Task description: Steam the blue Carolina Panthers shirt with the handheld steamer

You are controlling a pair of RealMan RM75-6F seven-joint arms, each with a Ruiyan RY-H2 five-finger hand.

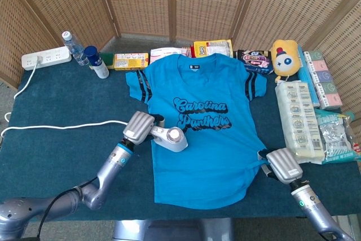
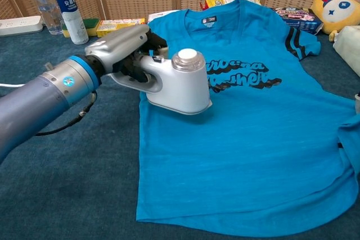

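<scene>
one shirt [image 1: 197, 134], one steamer [image 1: 171, 137] in left robot hand [image 1: 139, 126].

"Carolina Panthers" is printed in black script across the chest of the blue shirt [image 1: 200, 134], read plainly in the head view; in the chest view its left part is covered by the steamer [image 2: 179, 82]. A small label is seen inside the shirt's collar, too small to be read. Chinese characters are printed on the blue-capped bottle [image 2: 70, 10]. Print on the boxes and packets behind cannot be made out
</scene>
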